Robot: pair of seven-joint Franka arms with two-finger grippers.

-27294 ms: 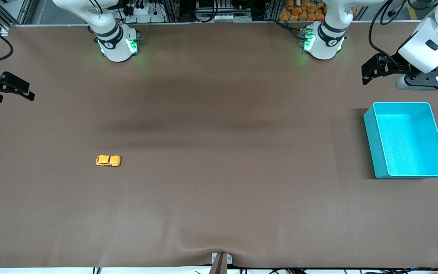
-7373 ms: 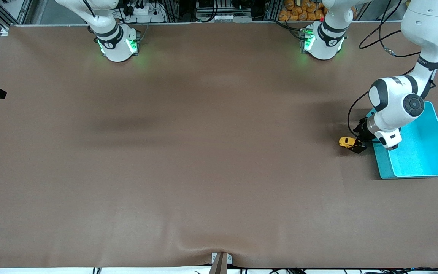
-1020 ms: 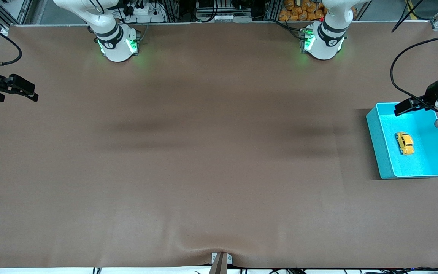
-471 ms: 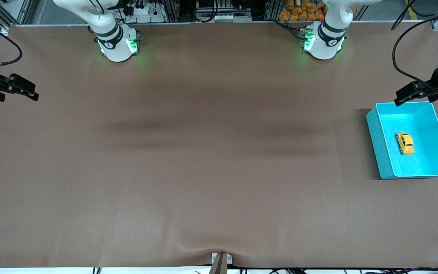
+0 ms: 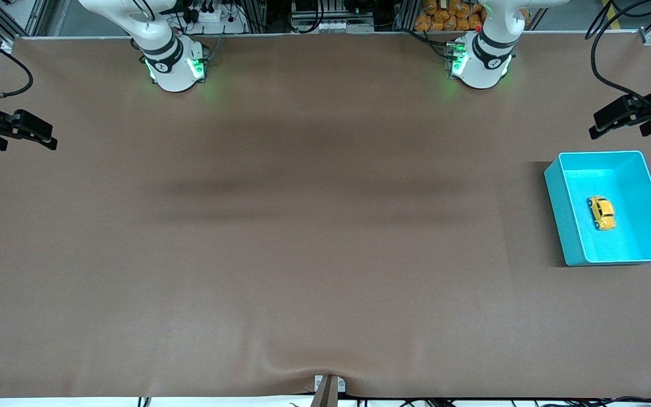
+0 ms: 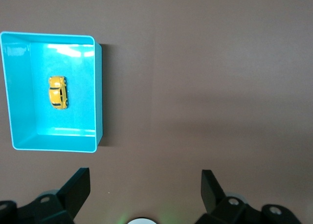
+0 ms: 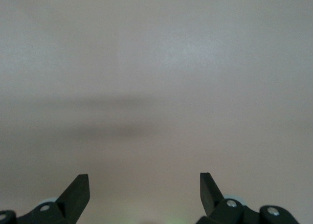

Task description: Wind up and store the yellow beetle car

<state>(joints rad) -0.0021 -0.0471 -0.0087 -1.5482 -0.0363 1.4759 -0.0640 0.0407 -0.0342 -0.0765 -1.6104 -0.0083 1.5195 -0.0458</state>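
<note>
Parking is what remains, in my judgement: yellow beetle car (image 5: 601, 213) lies inside turquoise bin (image 5: 563, 226), below the left gripper (image 5: 619, 117), empty, jaws wide. Right gripper (image 5: 20, 131) waits, wide, over bare table (image 5: 303, 254).

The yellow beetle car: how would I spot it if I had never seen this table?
Start at the turquoise bin on the brown table, at the left arm's end. The yellow beetle car lies on the bin's floor, near its middle, clear of the walls. It is the only thing in the bin: tiny, rounded, yellow-orange with dark windows.
</note>
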